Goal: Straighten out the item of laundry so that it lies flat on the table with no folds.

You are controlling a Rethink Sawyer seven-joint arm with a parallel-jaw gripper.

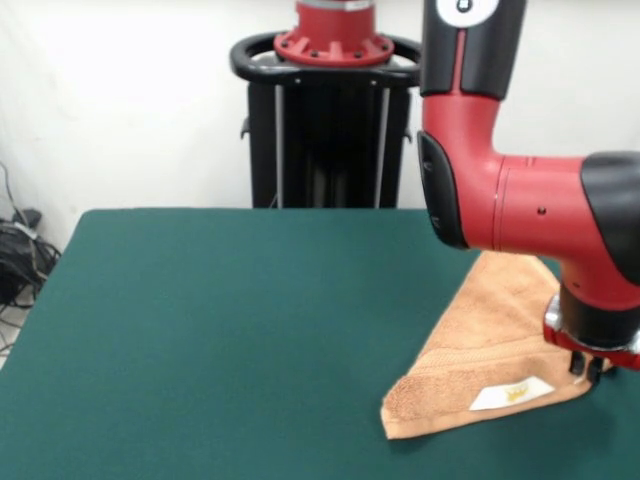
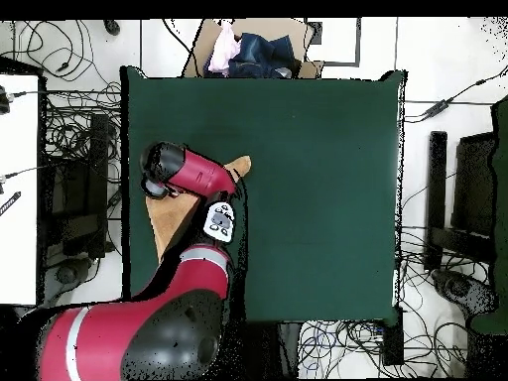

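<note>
The peach-orange towel (image 1: 490, 345) lies folded into a triangle on the right side of the green table (image 1: 250, 320). Its white label (image 1: 510, 393) faces up near the front edge, and a woven band runs above it. My gripper (image 1: 590, 372) is down at the towel's right corner, mostly hidden under the red wrist. In the overhead view the arm covers most of the towel (image 2: 184, 216); one corner (image 2: 238, 164) sticks out past it onto the table (image 2: 317, 179). The gripper itself is hidden there.
The black pedestal (image 1: 330, 110) stands behind the table's far edge. Cables (image 1: 20, 250) lie on the floor at the left. A cardboard box with clothes (image 2: 248, 50) sits beyond the table's near side. The towel lies close to the table's side edge.
</note>
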